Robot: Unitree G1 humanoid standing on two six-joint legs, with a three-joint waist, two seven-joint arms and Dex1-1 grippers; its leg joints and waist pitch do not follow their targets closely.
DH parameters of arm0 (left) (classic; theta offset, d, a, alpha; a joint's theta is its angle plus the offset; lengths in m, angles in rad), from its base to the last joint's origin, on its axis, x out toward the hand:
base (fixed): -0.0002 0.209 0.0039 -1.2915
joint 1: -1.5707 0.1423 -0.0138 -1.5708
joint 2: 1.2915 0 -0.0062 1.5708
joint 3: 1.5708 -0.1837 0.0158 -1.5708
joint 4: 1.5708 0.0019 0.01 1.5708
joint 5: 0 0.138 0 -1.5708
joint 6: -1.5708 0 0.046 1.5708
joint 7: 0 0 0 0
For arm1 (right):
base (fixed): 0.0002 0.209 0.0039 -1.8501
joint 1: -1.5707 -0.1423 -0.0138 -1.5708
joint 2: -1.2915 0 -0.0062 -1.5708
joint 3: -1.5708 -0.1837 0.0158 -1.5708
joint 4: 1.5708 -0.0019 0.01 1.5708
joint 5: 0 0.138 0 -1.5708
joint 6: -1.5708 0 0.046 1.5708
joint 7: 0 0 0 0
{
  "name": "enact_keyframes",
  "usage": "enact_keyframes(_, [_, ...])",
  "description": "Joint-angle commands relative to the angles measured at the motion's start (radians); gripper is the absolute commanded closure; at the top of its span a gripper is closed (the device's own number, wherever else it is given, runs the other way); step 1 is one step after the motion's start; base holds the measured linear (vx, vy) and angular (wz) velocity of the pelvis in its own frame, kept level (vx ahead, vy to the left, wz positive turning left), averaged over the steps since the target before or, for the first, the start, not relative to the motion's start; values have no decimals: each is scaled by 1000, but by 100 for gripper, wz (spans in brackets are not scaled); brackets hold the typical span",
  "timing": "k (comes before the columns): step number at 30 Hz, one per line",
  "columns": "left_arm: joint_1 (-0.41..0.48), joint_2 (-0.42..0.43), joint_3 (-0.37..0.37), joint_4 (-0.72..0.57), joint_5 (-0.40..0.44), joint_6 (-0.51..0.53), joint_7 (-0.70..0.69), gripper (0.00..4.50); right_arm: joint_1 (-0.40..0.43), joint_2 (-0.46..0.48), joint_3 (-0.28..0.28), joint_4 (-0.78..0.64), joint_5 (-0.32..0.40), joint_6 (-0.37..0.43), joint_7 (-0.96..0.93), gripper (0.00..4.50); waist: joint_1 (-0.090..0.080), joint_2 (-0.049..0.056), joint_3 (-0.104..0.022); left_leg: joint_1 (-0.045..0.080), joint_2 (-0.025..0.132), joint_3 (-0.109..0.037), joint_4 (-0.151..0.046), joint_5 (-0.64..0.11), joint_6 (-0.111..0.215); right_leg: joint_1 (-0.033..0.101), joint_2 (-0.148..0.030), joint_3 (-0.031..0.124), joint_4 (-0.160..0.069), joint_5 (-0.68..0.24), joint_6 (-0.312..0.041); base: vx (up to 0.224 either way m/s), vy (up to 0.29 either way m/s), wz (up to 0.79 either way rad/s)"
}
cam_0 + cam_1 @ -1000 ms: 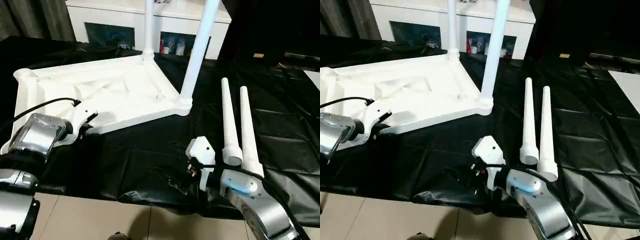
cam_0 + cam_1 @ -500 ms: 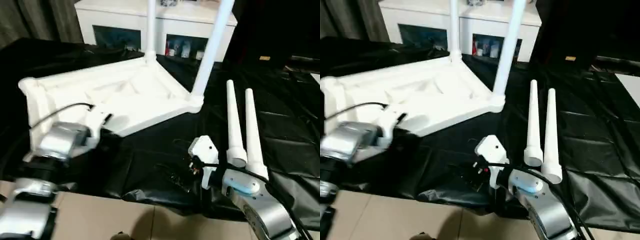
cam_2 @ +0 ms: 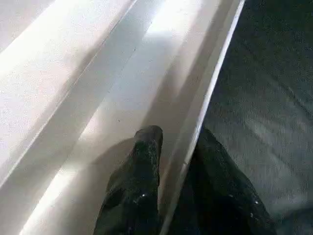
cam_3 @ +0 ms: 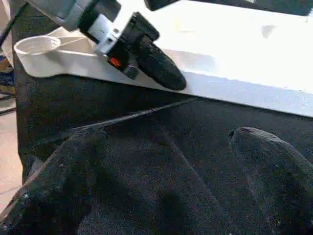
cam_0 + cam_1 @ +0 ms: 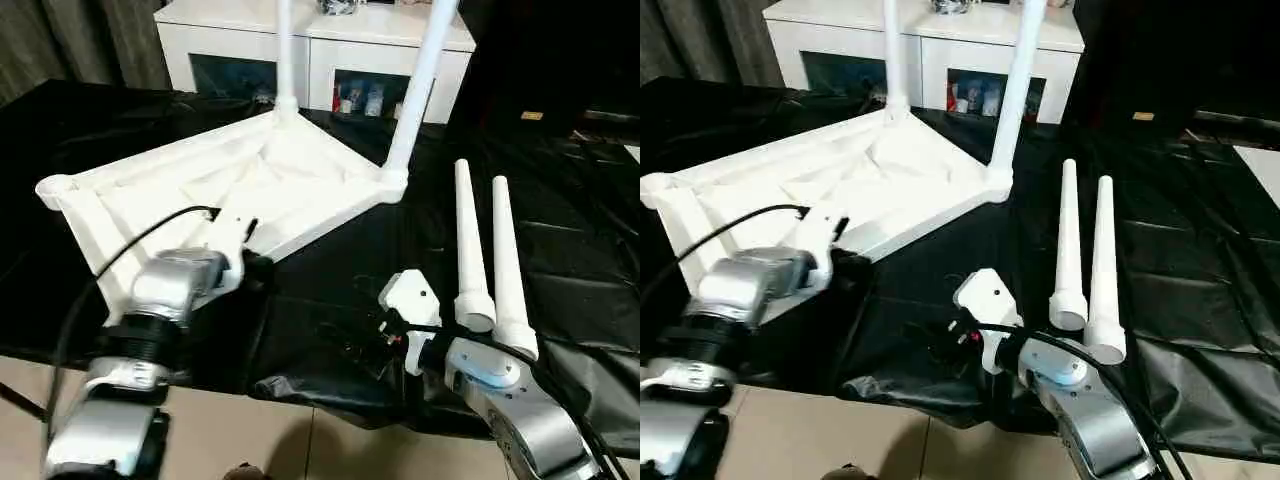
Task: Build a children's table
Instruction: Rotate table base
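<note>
1. on the black sheet (image 5: 560, 240) the tabletop (image 5: 200, 185) lies underside up, two legs (image 5: 420, 75) already standing in its far corner sockets; a second ago its near rim ran at a slant across the head views, now it has turned only slightly, the near left socket (image 5: 55, 188) still pointing out toward the sheet's left edge.
2. left gripper (image 3: 176, 147) has come in from beside the rim and closed on it — the wrist view shows one black finger (image 3: 142, 166) on the ribbed inner side, the other on the outer side over the sheet, the thin white wall pinched between them.
3. right gripper (image 4: 166, 166) has not stirred; it hovers low over the sheet with fingers spread wide and nothing between them, near the thick ends of the two loose legs (image 5: 480, 250), which lie side by side to the right, tips pointing away.
4. white cabinet (image 5: 320, 40) stands behind, apart from the work.
5. my reading: the task is about half done — two sockets are unfilled, and this grip on the rim looks meant to steady or turn the top so a free socket faces the right arm. the open right gripper seems placed to take a leg next; with only a thin wall pinched, the top could slip.
</note>
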Motion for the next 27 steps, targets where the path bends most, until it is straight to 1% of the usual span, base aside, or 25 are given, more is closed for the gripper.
enact_keyframes(1, [-20,-22,57,35,-15,-48,93,377,2,0,-15,7,-13,-10,-11,0,-4,1,-55,8,48,-17,-73,-126,35,32,-83,47,-83,108,-224,0,0,0])
enact_keyframes(2, [-27,-32,73,45,-22,-55,125,377,2,1,-15,7,-13,-10,-13,0,-5,6,-55,8,48,-18,-72,-124,37,31,-83,47,-82,112,-224,0,0,0])
enact_keyframes(3, [-27,-32,73,45,-22,-55,125,377,2,1,-15,7,-13,-10,-13,0,-7,2,-55,6,48,-18,-73,-121,38,33,-82,47,-83,116,-221,0,0,0])
enact_keyframes(4, [-29,-35,80,48,-24,-60,139,377,2,1,-14,6,-13,-10,-14,0,-9,2,-56,6,48,-19,-73,-117,39,34,-82,46,-82,122,-221,0,0,0])
enact_keyframes(6, [-30,-42,90,48,-26,-67,164,377,2,1,-14,7,-13,-11,-15,0,-17,3,-56,5,47,-20,-72,-110,43,34,-80,45,-80,142,-225,0,0,0])
enact_keyframes(7, [-29,-49,101,46,-22,-79,198,377,3,1,-12,7,-13,-12,-16,0,-21,4,-57,4,46,-19,-70,-106,51,34,-80,45,-81,151,-230,0,0,0])
enact_keyframes(8, [-26,-54,102,42,-18,-82,210,377,3,0,-12,8,-13,-13,-17,0,-22,2,-57,4,47,-19,-70,-104,54,34,-80,46,-81,156,-232,0,0,0])
enact_keyframes(10, [-24,-66,106,43,-17,-91,235,377,2,2,-13,10,-16,-14,-16,0,-23,4,-57,5,49,-20,-70,-95,61,33,-80,45,-78,172,-238,0,0,0])
enact_keyframes(11, [-27,-74,114,42,-20,-93,251,377,1,3,-14,11,-16,-14,-16,0,-23,1,-58,5,49,-19,-69,-89,65,34,-79,45,-78,187,-241,0,0,0])
enact_keyframes(12, [-31,-81,121,43,-23,-95,267,377,1,3,-14,12,-17,-15,-16,0,-22,3,-58,6,50,-19,-69,-86,68,33,-80,44,-77,201,-247,0,0,0])
enact_keyframes(13, [-43,-105,156,41,-41,-101,313,377,-1,4,-13,13,-17,-15,-16,0,-23,1,-58,5,49,-19,-68,-85,73,34,-80,44,-77,207,-249,0,0,0])
enact_keyframes(15, [-50,-115,150,37,-47,-101,313,377,-1,5,-11,13,-17,-15,-16,0,-22,-1,-59,5,51,-19,-67,-79,78,35,-82,44,-76,225,-256,0,0,0])
enact_keyframes(16, [-52,-127,146,33,-56,-94,302,377,-1,4,-10,14,-17,-16,-16,0,-21,1,-61,3,50,-19,-65,-65,84,36,-81,43,-73,245,-258,0,0,0])
enact_keyframes(17, [-53,-133,137,30,-60,-87,287,377,-1,4,-9,15,-17,-16,-17,0,-21,2,-61,3,50,-19,-65,-60,87,35,-81,43,-73,255,-257,0,0,0])
enact_keyframes(18, [-48,-146,107,20,-56,-92,257,377,0,1,-6,18,-21,-19,-16,0,-20,0,-62,4,51,-18,-63,-45,95,35,-81,43,-71,275,-258,0,0,0])
enact_keyframes(19, [-41,-148,74,9,-46,-95,231,377,1,0,-5,20,-24,-21,-16,0,-17,2,-65,3,50,-17,-60,-25,101,35,-82,43,-68,306,-261,0,0,0])
enact_keyframes(20, [-37,-144,51,3,-36,-92,215,377,1,-1,-5,20,-25,-21,-17,0,-16,1,-65,2,51,-18,-60,-17,105,35,-82,42,-67,317,-260,0,0,0])
enact_keyframes(21, [-32,-139,25,-5,-25,-87,198,377,0,0,-5,21,-25,-21,-17,0,-13,3,-67,5,52,-18,-58,-12,109,32,-81,41,-66,329,-261,0,0,0])
enact_keyframes(22, [-18,-130,-9,-31,-15,-103,163,308,-1,0,-6,22,-26,-22,-18,0,-10,4,-66,6,55,-18,-59,-10,113,31,-82,41,-66,331,-263,0,0,0])
enact_keyframes(23, [-11,-127,-23,-44,-12,-112,148,308,-1,0,-6,23,-26,-22,-18,0,-8,5,-65,4,55,-18,-60,-10,112,32,-82,40,-66,328,-262,0,0,0])
enact_keyframes(24, [-3,-123,-31,-61,-15,-114,133,308,-2,-1,-6,24,-27,-23,-18,0,-3,8,-66,6,57,-19,-60,-13,108,30,-83,39,-66,324,-261,0,0,0])
enact_keyframes(25, [17,-107,-55,-109,-18,-118,89,300,-4,1,-9,24,-27,-23,-19,0,3,9,-66,8,60,-19,-61,-20,101,28,-84,39,-66,317,-261,0,0,0])
enact_keyframes(27, [36,-86,-74,-154,-22,-115,53,263,-4,1,-9,24,-27,-23,-20,0,5,9,-65,8,61,-19,-63,-31,92,28,-84,39,-65,307,-260,0,0,0])
